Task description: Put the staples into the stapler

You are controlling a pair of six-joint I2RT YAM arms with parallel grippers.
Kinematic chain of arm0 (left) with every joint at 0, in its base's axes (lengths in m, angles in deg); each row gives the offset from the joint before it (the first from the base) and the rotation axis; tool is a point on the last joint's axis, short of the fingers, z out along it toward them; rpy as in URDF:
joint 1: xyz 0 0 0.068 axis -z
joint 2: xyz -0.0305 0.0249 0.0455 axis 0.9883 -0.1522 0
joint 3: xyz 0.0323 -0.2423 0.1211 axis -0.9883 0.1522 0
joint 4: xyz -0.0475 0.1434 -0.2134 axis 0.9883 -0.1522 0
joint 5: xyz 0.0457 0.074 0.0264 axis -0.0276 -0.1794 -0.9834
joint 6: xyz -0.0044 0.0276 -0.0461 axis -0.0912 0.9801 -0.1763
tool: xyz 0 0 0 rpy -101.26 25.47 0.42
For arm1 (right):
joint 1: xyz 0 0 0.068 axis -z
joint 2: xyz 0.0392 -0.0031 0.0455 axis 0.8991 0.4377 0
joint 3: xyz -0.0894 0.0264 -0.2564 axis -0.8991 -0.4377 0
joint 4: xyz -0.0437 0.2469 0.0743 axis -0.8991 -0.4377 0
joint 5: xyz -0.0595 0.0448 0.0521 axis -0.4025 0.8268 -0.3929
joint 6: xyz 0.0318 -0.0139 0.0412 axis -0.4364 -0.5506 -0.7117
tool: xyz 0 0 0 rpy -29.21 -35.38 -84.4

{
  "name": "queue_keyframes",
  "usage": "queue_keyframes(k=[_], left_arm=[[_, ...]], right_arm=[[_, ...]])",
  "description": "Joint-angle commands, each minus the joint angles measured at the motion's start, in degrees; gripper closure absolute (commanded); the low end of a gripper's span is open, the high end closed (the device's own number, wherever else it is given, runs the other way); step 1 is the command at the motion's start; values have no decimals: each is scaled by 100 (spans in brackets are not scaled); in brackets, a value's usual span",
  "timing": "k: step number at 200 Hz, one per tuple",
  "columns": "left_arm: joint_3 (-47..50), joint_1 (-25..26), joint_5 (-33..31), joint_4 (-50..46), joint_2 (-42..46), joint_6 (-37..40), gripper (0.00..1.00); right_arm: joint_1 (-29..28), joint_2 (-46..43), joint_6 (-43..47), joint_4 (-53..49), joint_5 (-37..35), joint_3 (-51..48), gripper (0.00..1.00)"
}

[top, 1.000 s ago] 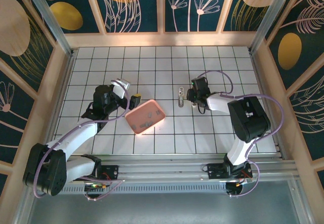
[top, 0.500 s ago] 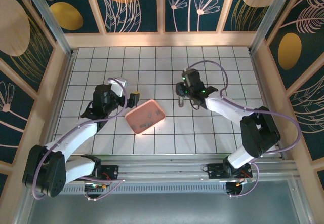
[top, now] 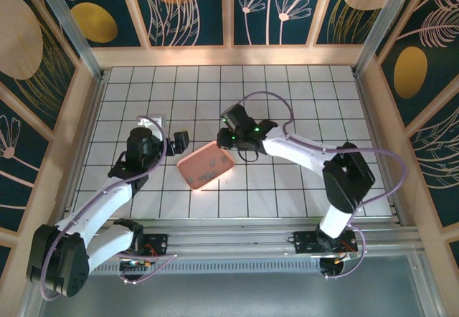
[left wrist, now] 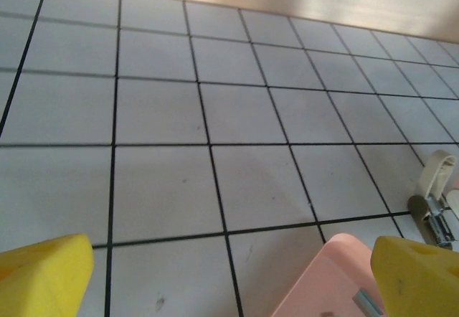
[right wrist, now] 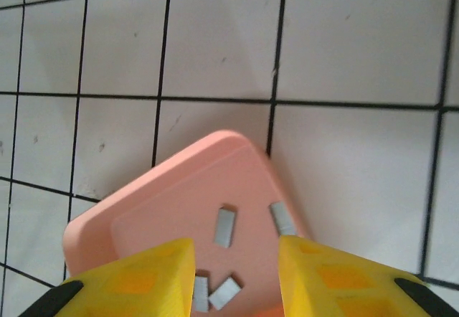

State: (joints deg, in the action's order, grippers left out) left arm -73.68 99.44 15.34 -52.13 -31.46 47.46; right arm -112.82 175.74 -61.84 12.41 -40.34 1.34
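Observation:
The pink tray lies on the tiled table left of centre. Several grey staples lie loose in the pink tray. My right gripper hovers over the tray's right end, its yellow fingers a little apart above the strips with nothing between them. My left gripper stands wide open just left of the tray, its jaws empty. The tray's corner shows near my left gripper's right finger. The stapler lies beyond the tray, white and metal; in the top view my right arm covers it.
Wooden walls ring the white tiled table. Open tiles stretch behind and to the right of the tray. My right arm reaches across the middle of the table.
My right gripper has swung left from the stapler to above the tray, its jaws narrowing. My left gripper has drawn back a little to the left and opened wider.

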Motion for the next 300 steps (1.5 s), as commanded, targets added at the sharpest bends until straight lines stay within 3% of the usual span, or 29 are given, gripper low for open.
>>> queue_keyframes(k=[1, 47, 149, 247, 300], left_arm=[[121, -252, 123, 33, -43, -795, 1], [273, -460, 366, 324, -305, -1647, 1], [202, -466, 158, 266, -634, -1442, 1], [124, -471, 156, 268, -731, -1301, 1], [163, -466, 171, 269, -716, -1275, 1]], right_arm=[[-197, 409, -897, -438, 317, 420, 63], [-313, 1307, -1101, -700, 602, 1082, 63], [-295, 2508, -741, -1738, 345, 2306, 68], [-352, 2769, -681, -1915, 270, 2429, 68], [-370, 2837, -660, -1858, 306, 2352, 75]])
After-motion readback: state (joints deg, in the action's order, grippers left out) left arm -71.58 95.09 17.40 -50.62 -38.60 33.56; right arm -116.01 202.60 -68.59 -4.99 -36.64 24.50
